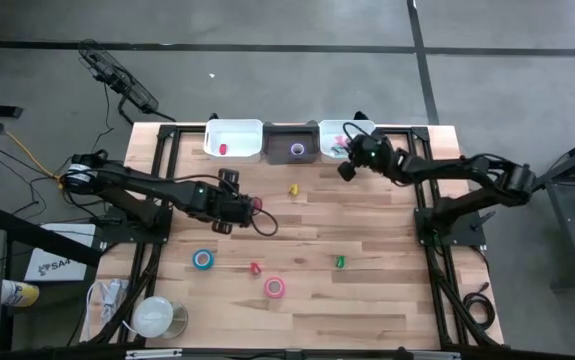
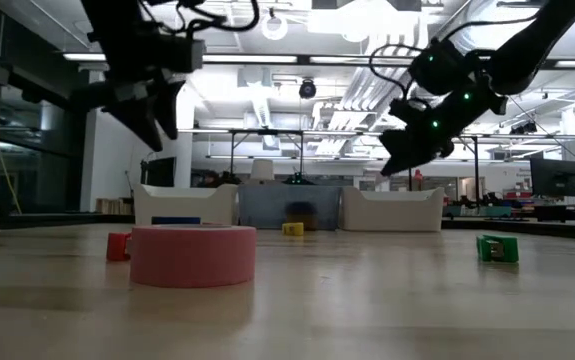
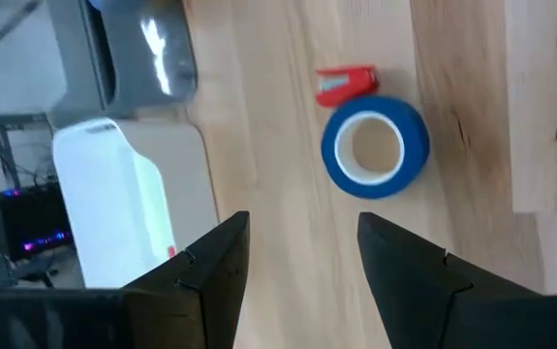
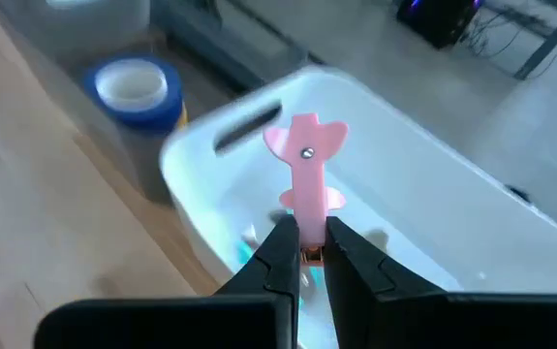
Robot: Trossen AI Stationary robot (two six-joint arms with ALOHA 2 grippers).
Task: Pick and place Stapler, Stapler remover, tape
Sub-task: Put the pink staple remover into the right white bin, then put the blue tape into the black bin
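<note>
Right gripper (image 4: 305, 254) pinches the pink staple remover (image 4: 305, 165) above the white bin (image 4: 423, 184); lower before releasing. Left gripper (image 3: 302, 267), fingers wide, moves near blue tape (image 3: 375, 145).

Three bins (image 1: 292, 141) are lining the counter's (image 1: 367, 300) far edge, walling it off. Across the middle, a blue tape roll (image 1: 203, 260), a pink tape roll (image 1: 275, 288) with a small red piece (image 1: 255, 268) close beside it, a yellow piece (image 1: 293, 188) and a green piece (image 1: 340, 262) are lying well apart, leaving wide lanes between them. The near strip is lying bare except at its left end.
</note>
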